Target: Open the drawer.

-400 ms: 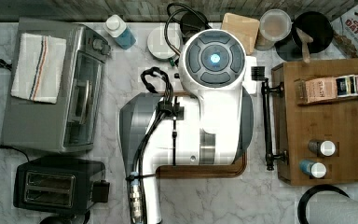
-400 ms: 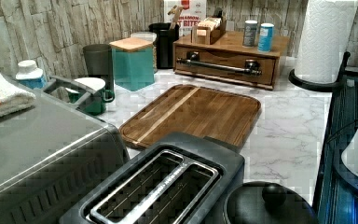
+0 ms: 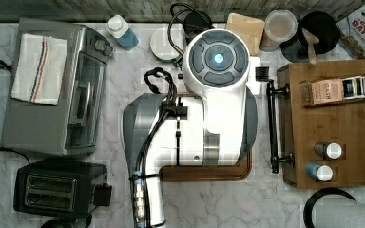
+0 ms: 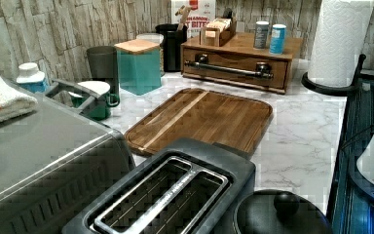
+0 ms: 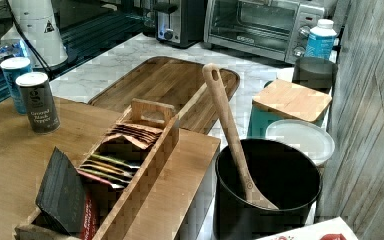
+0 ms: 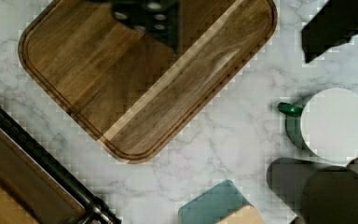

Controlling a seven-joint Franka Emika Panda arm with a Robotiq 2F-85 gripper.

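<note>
Countertop [image 3: 123, 190] of white marble fills my screens, crowded with kitchen gear. From above, my white and grey Panda arm [image 3: 218, 95] reaches over the middle of it, hiding most of the dark wooden cutting board [image 4: 202, 119] that lies flat below. At the top view's left sits a silver toaster oven [image 3: 71, 90] with a striped towel [image 3: 40, 69] folded on top, and a black two-slot toaster [image 3: 57, 185] just beside it. At the top view's right stands the wooden organizer box [image 3: 342, 123], carrying a tea-bag caddy [image 3: 335, 90] and two spice tins [image 3: 330, 151]. The drawer [image 4: 236, 68] is in the box's front face, towards the board; in the left view it looks pushed in flush, and its long black bar handle [image 4: 229, 69] is untouched. Behind the board I see a teal canister with a wooden lid [image 4: 137, 66], a green mug [image 6: 328, 123] and a black utensil crock [image 5: 267, 192] holding a wooden spoon [image 5: 230, 130]. The gripper's fingers stand wide open; I cannot tell whether they are moving.
</note>
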